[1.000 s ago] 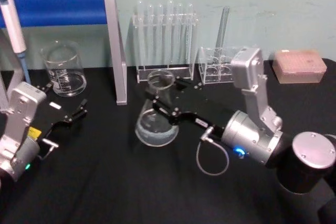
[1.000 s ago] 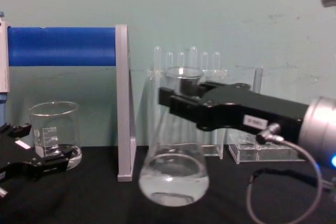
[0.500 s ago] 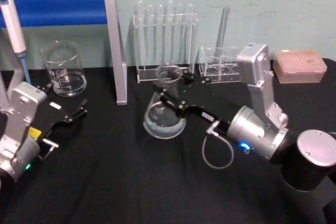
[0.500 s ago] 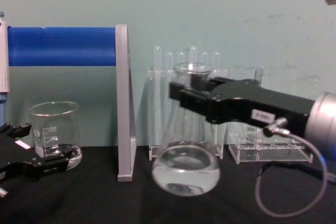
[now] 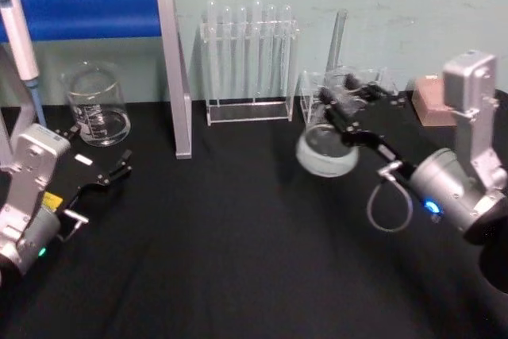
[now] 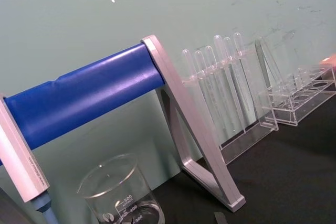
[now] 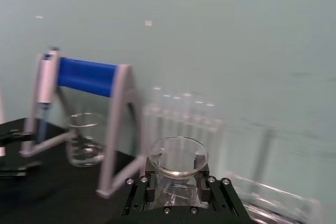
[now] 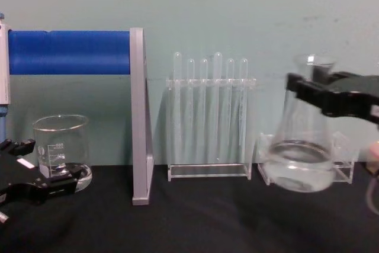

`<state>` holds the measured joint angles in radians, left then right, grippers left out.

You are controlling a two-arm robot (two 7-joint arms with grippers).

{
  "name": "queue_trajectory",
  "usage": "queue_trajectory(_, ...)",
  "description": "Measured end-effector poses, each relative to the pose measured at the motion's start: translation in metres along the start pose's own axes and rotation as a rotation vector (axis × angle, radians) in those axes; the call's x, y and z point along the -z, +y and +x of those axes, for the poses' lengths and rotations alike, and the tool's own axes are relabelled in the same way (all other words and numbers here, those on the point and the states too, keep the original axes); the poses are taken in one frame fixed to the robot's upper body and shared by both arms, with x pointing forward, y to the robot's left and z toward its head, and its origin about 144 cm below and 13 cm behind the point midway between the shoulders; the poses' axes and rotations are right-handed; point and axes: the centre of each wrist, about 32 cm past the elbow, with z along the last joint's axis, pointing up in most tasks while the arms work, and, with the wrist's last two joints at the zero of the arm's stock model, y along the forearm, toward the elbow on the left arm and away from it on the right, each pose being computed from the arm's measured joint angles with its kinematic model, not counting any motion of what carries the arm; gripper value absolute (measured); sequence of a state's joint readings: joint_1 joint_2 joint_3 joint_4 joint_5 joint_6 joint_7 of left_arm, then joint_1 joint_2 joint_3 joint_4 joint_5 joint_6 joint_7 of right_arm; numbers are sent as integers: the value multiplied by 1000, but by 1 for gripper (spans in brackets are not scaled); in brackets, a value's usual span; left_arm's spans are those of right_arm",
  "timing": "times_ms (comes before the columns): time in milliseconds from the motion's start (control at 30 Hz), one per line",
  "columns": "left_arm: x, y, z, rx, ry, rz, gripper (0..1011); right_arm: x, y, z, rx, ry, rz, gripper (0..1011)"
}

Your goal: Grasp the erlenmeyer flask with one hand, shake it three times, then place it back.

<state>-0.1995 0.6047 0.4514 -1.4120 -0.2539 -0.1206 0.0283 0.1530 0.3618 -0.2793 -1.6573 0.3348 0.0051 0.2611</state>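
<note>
The right gripper's fingers [image 7: 201, 165] are pinched on the neck of the flask [image 8: 301, 158], one on each side just under the flared rim, so the right gripper [image 8: 314, 94] carries it from the top. The wide base hangs below them with a little clear liquid in it. It looks lifted clear of the black worktop [image 5: 238, 260], close in front of the small clear rack [image 5: 317, 101] near the back edge on the right.

A second ago the same pinch held the flask near the middle of the worktop, in front of the test tube rack [image 8: 210, 117]. Half a second ago it had drifted a little to the right, and now it has swung well over toward the right edge. The grip on the neck has not slipped. I take this as one sideways stroke of the shaking, not the putting down. How many of the three shakes are done cannot be told, and the flask is some way from the middle, where it will probably have to be set down again.

The left gripper [image 5: 117, 171] lies near the left edge with its fingers spread on nothing, in front of the beaker [image 5: 97, 109] and the blue-barred stand [image 5: 95, 12], well apart from the flask
</note>
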Motion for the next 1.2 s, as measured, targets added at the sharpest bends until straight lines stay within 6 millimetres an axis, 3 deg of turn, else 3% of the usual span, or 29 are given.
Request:
queue_trajectory(300, 0, 0, 0, 0, 0, 0, 1001, -2, -24, 13, 139, -20, -6, 449)
queue_trajectory(567, 0, 0, 0, 0, 0, 0, 1001, -2, -29, 17, 162, -25, -11, 449)
queue_trajectory(1200, 0, 0, 0, 0, 0, 0, 1001, 6, 16, -9, -142, 15, -16, 449)
